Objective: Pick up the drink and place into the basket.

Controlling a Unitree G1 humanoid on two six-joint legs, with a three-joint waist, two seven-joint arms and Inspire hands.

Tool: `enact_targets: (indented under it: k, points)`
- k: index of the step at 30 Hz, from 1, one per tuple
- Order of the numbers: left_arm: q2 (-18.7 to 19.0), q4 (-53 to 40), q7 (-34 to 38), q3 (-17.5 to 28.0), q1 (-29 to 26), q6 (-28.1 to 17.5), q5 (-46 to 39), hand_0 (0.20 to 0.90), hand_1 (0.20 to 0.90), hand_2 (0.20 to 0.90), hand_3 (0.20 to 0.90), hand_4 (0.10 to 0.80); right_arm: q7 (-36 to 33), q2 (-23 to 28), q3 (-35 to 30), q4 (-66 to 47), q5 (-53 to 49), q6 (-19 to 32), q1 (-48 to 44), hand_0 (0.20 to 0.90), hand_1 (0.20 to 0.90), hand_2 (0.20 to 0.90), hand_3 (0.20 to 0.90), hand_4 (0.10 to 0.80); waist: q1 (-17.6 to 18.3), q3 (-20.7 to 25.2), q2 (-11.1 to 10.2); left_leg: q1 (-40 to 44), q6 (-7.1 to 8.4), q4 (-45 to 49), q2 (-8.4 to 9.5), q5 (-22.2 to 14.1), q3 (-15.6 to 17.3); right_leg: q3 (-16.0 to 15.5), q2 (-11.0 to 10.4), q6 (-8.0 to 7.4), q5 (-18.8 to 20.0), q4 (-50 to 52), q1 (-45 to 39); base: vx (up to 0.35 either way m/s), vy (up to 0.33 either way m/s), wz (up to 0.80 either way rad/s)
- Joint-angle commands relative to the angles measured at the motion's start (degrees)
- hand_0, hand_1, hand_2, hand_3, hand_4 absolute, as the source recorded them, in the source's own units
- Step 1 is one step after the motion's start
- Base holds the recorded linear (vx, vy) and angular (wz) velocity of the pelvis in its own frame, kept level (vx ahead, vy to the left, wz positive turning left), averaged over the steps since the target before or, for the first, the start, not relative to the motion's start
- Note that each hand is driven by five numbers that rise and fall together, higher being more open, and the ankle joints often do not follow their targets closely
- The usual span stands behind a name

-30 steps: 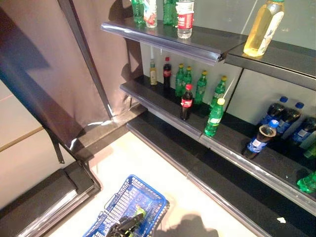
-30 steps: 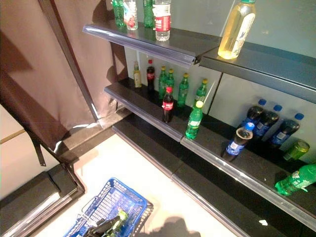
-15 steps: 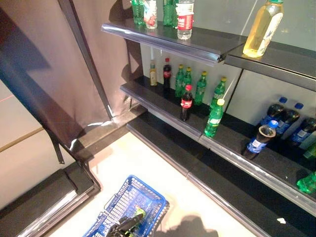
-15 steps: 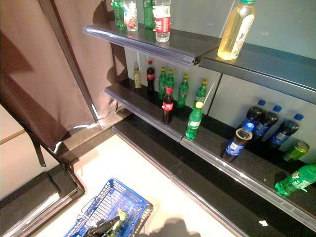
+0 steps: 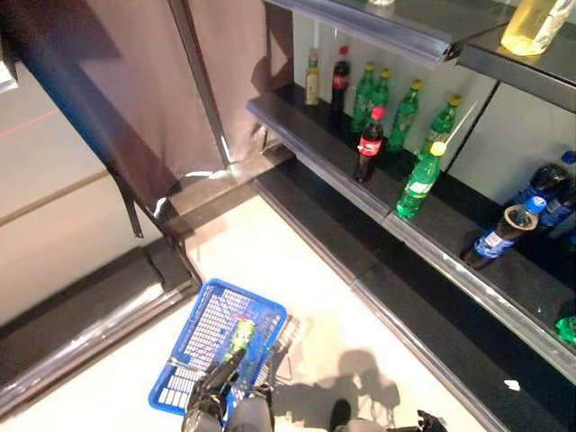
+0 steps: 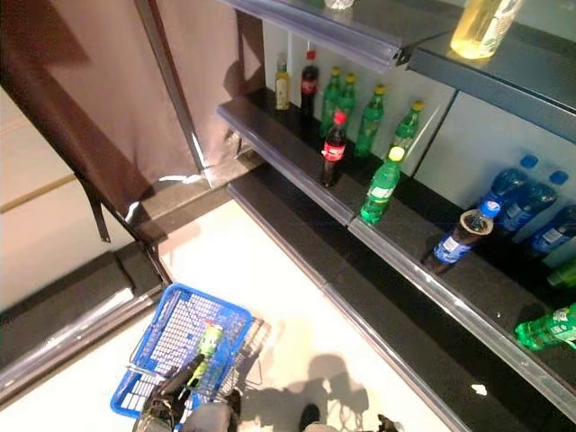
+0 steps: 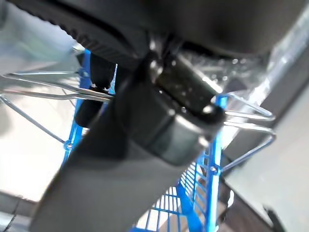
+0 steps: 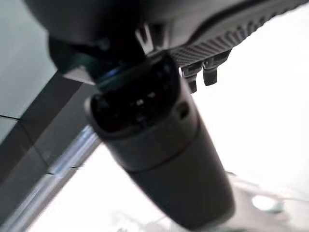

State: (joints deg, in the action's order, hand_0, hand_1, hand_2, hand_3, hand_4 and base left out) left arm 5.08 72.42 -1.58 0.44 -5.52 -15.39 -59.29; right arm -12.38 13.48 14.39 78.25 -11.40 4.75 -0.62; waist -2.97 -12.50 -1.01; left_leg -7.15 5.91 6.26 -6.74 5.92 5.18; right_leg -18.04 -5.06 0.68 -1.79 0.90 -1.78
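Observation:
The blue basket hangs low at the left, off the floor. My left hand is shut on its thin wire handles; the hand also shows in the left wrist view. A green drink bottle lies inside the basket. My right hand hangs low at the bottom right, empty, with its fingers relaxed. A cola bottle and a green bottle stand at the front of the middle shelf.
Green bottles stand at the back of the middle shelf. A dark bottle with a blue label leans further right. A yellow bottle stands on the upper shelf. A brown curtain hangs at the left.
The whole picture has shifted: the camera now looks further down, so more of the basket and floor shows. The basket still hangs from my left hand with the green bottle in it.

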Motion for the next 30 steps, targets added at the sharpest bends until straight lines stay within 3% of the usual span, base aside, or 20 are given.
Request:
enact_targets:
  k: [1,4,5,6,7,9,10,12,13,15,17,20,22,23,24,27,29,30]
  points:
    - [-0.4,-0.1,2.0,-0.5,6.0,-1.8,3.8,0.3,0.3,0.3,0.2,0.1,-1.1,0.6,-0.1,-0.1,-0.1,0.4,0.6,0.9,0.9,0.9,0.9,0.8,-3.2,0.6,-0.7,-2.1,-1.28,2.2,2.28,-2.7,-1.6,8.4,-2.9,-5.51,-1.6,3.7,-4.3,0.313,0.351,0.38]
    - [0.7,-0.4,2.4,-0.4,5.3,-1.3,5.5,0.3,0.3,0.3,0.2,0.1,-1.7,-0.2,-0.9,-0.5,0.0,1.7,1.3,0.9,0.9,0.9,0.9,0.8,-3.1,1.2,-0.5,-2.6,-2.9,5.9,4.04,-5.3,-0.5,8.9,-4.9,-6.53,-4.2,10.7,-5.1,0.396,0.381,-0.11]
    - [1.7,-1.2,2.3,-0.5,5.2,-1.2,6.2,0.3,0.3,0.3,0.2,0.1,-2.6,-0.8,-1.0,-1.5,0.0,2.6,1.8,0.9,0.9,0.9,0.9,0.8,-2.6,1.6,-0.6,-1.2,-4.76,5.3,5.44,-6.2,0.1,9.9,-6.1,-7.98,-2.6,17.8,-3.4,0.276,0.255,-0.14]
    - [1.7,-1.2,2.2,-0.5,5.1,-1.3,6.3,0.3,0.3,0.3,0.2,0.1,-2.7,-0.8,-1.0,-1.6,0.0,2.8,1.8,0.9,0.9,0.9,0.9,0.8,-2.5,1.8,-0.5,-1.2,-4.9,5.1,5.48,-6.1,0.1,10.0,-6.0,-8.08,-2.2,18.1,-3.0,0.331,0.364,-0.1]
    - [3.0,-2.2,1.5,-1.0,5.0,-1.0,5.9,0.3,0.3,0.3,0.2,0.1,-3.4,-0.9,-0.8,-3.4,-0.6,3.6,2.2,0.9,0.9,0.9,0.9,0.8,-1.3,1.8,0.3,1.7,-6.74,3.6,6.62,-7.2,0.3,11.5,-6.5,-8.58,1.7,28.4,2.8,0.247,0.3,-0.18]
    - [4.6,-4.1,0.9,-2.2,4.2,-0.3,5.2,0.3,0.3,0.3,0.2,0.1,-4.5,-0.4,-0.6,-5.6,-3.1,4.9,2.3,0.9,0.9,0.9,0.9,0.8,0.2,1.6,1.5,4.2,-7.69,2.0,6.58,-8.1,1.8,11.7,-5.0,-7.94,3.1,33.4,7.5,0.285,0.274,-0.16]
    - [5.4,-5.0,0.6,-3.7,3.7,-0.5,4.1,0.3,0.3,0.3,0.2,0.1,-5.1,0.1,-0.6,-6.6,-3.7,5.1,1.8,0.9,0.9,0.9,0.9,0.8,1.3,1.4,1.6,4.8,-7.54,1.5,6.73,-8.3,2.4,11.5,-1.7,-7.54,0.8,30.0,8.2,0.202,0.096,-0.01]
    - [5.9,-5.1,0.1,-5.0,3.0,-0.8,3.7,0.3,0.3,0.3,0.2,0.1,-5.1,0.3,-0.7,-6.7,-4.3,5.8,1.7,0.9,0.9,0.9,0.9,0.8,2.3,1.1,1.0,4.9,-7.25,1.5,7.7,-8.5,2.5,11.1,1.5,-7.13,0.5,25.3,7.7,0.198,0.017,0.06]
    - [6.2,-5.4,-0.2,-5.4,2.6,-1.2,4.3,0.3,0.3,0.3,0.2,0.1,-5.1,0.5,-0.6,-7.2,-4.1,5.9,1.6,0.9,0.9,0.9,0.9,0.8,2.8,1.0,0.2,6.0,-6.74,1.1,8.6,-8.7,3.0,8.4,1.4,-7.35,1.9,20.2,8.1,0.234,-0.001,0.12]
    - [6.0,-6.7,1.4,-5.2,2.1,-0.8,4.7,0.3,0.3,0.3,0.2,0.1,-4.7,0.8,0.0,-8.1,-4.0,5.2,0.8,0.9,0.9,0.9,0.9,0.8,2.7,0.4,-0.3,8.1,-6.19,0.4,8.69,-9.9,5.9,2.3,-1.1,-7.47,3.3,14.0,9.0,0.245,-0.039,-0.02]
    - [5.8,-6.3,2.1,-4.7,3.1,-0.5,5.7,0.3,0.3,0.3,0.2,0.1,-3.9,0.7,0.4,-8.8,-4.7,4.3,1.0,0.9,0.9,0.9,0.9,0.8,3.2,0.4,-0.8,10.4,-5.71,0.0,9.24,-12.3,7.0,1.3,-2.2,-9.23,7.2,7.4,10.3,0.358,-0.116,-0.32]
    - [5.6,-4.8,1.5,-4.3,4.6,0.0,7.1,0.3,0.3,0.3,0.2,0.1,-4.1,0.2,0.5,-9.3,-4.9,4.6,1.8,0.9,0.9,0.9,0.9,0.8,3.4,1.0,-0.7,12.1,-5.7,0.4,8.83,-14.0,8.3,-0.2,-3.6,-9.75,9.2,5.7,11.1,0.294,-0.135,-0.2]
    - [4.8,-3.6,1.7,-3.8,5.9,0.2,7.9,0.3,0.3,0.3,0.2,0.1,-4.4,-0.2,-0.2,-9.2,-3.3,4.6,2.4,0.9,0.9,0.9,0.9,0.8,3.5,1.9,-0.4,12.7,-5.65,2.2,8.29,-15.7,9.1,-1.3,-3.8,-9.03,8.4,4.9,9.8,0.271,-0.18,-0.28]
    - [4.4,-3.0,2.1,-3.8,6.2,0.3,8.1,0.3,0.3,0.3,0.2,0.1,-4.7,-0.3,-0.3,-8.9,-2.5,4.1,2.4,0.9,0.9,0.9,0.9,0.8,3.7,2.3,-1.1,11.9,-5.67,3.9,8.78,-14.7,9.1,-1.3,-3.6,-7.59,8.8,4.0,9.3,0.185,-0.187,-0.19]
    - [4.2,-2.8,2.3,-3.8,6.5,0.4,8.5,0.3,0.3,0.3,0.2,0.1,-5.1,-0.3,-0.2,-8.7,-2.9,3.9,2.4,0.9,0.9,0.9,0.9,0.8,3.7,2.6,-1.1,11.8,-5.34,5.1,8.62,-14.4,8.8,-1.2,-3.2,-7.12,8.4,3.9,8.8,0.24,-0.245,-0.18]
    - [3.3,-1.7,2.2,-2.9,7.3,0.1,9.4,0.3,0.3,0.3,0.2,0.1,-5.3,0.2,-0.5,-8.6,-3.7,2.8,2.3,0.9,0.9,0.9,0.9,0.8,3.3,3.3,-1.4,10.7,-2.94,11.6,6.71,-11.4,8.7,-2.6,-2.2,-5.14,6.8,2.6,6.1,0.206,-0.175,-0.28]
    - [2.3,-1.1,0.7,-2.0,7.7,-1.1,8.5,0.3,0.3,0.3,0.2,0.1,-4.4,0.8,-1.0,-8.6,-2.6,2.8,2.8,0.9,0.9,0.9,0.9,0.8,2.8,3.5,-2.5,6.6,-0.89,24.5,6.03,-7.3,6.5,-1.9,-1.2,-3.12,5.9,0.1,3.5,0.25,-0.234,-0.56]
    - [2.3,-1.1,0.7,-2.0,7.7,-1.1,8.5,0.3,0.3,0.3,0.2,0.1,-4.4,0.8,-1.0,-8.6,-2.6,2.8,2.8,0.9,0.9,0.9,0.9,0.8,2.8,3.6,-2.4,6.6,-0.88,24.6,5.98,-7.3,6.5,-1.9,-1.2,-3.11,5.9,0.1,3.5,0.19,-0.202,-0.65]
